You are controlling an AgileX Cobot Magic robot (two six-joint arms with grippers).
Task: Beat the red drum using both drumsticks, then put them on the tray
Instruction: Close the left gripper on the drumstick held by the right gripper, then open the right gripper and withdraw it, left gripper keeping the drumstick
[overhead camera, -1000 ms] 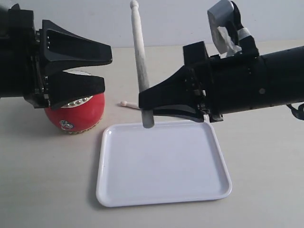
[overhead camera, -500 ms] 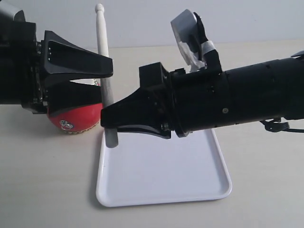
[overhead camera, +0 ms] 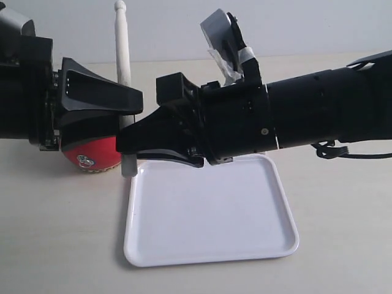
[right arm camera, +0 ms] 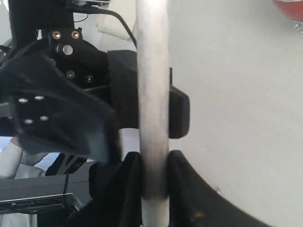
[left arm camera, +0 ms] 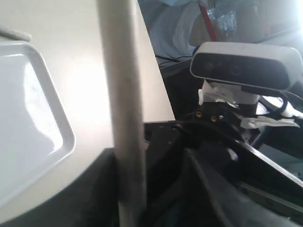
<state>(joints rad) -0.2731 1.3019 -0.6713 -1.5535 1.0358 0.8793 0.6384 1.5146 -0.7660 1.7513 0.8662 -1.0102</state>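
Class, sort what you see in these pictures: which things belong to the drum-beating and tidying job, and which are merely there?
Belong to the job:
red drum
drumstick, held upright in the right gripper
tray
left gripper, its fingers around the upright drumstick

Merely there:
grey camera mounted on the right arm
table

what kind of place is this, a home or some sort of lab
Most likely a robotics lab or test bench: black robot arms work over a plain beige table set with staged props, a red drum and a white tray, and a grey camera is taped to one wrist.
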